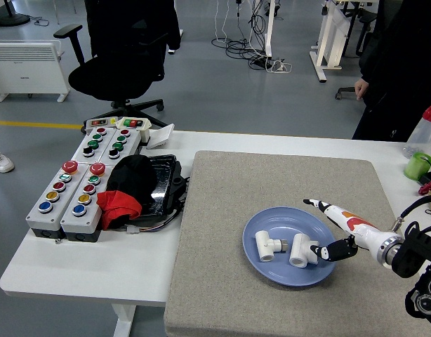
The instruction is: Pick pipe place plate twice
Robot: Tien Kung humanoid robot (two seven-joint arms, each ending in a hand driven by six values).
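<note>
A blue plate sits on the grey mat. Two white pipe fittings lie on it: one at the middle left, the other just right of it. My right hand reaches in from the right at the plate's right rim. Its fingers are spread and hold nothing; the thumb tip is close to the right fitting. My left arm is not in view.
Two button boxes, a black and red cloth and a black tray lie at the left. A green cup and a spray bottle stand at the far right. A person stands at the top right.
</note>
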